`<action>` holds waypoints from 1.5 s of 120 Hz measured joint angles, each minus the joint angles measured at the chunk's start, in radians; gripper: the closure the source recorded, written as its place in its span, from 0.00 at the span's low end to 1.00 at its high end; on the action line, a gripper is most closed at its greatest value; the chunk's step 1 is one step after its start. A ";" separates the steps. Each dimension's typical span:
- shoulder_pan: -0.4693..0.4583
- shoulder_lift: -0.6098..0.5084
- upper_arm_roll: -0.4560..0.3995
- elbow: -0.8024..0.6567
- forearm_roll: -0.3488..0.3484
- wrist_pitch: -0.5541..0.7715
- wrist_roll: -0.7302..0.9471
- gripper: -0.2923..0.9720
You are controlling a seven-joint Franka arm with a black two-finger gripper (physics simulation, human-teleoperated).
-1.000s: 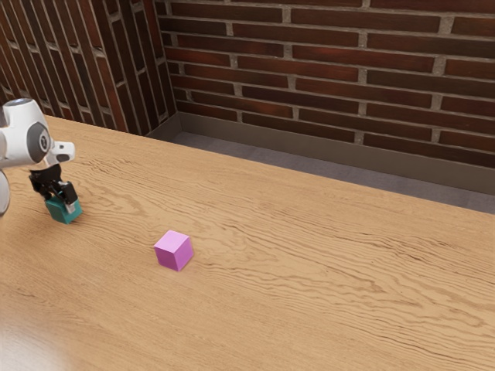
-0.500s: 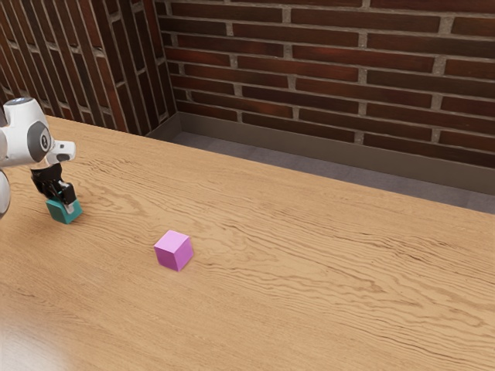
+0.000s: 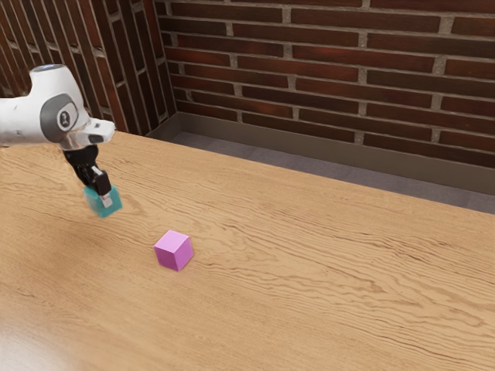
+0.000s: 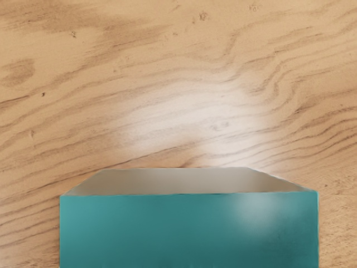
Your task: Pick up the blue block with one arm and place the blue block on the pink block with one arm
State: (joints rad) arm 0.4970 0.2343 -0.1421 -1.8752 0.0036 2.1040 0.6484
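Note:
My gripper (image 3: 103, 197) is shut on the blue block (image 3: 100, 202), a small teal cube held clear above the wooden table (image 3: 309, 255). The pink block (image 3: 173, 250) rests on the table to the exterior view's right of the gripper and nearer the camera, apart from it. In the wrist view the blue block (image 4: 189, 229) sits just under my hand as a wide teal face with brightly lit wood behind it.
A brick wall (image 3: 325, 69) runs along the back, with a grey floor strip (image 3: 325, 166) beyond the table's far edge. Open wood stretches across the exterior view's right and front.
My gripper has lifted the blue block off the table and carried it to the exterior view's right, toward the pink block. The pink block has not moved.

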 joint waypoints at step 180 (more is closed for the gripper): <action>-0.257 -0.002 -0.042 -0.108 0.050 0.101 -0.755 0.54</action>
State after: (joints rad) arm 0.2396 0.2320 -0.1842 -1.9832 0.0540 2.2050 -0.1063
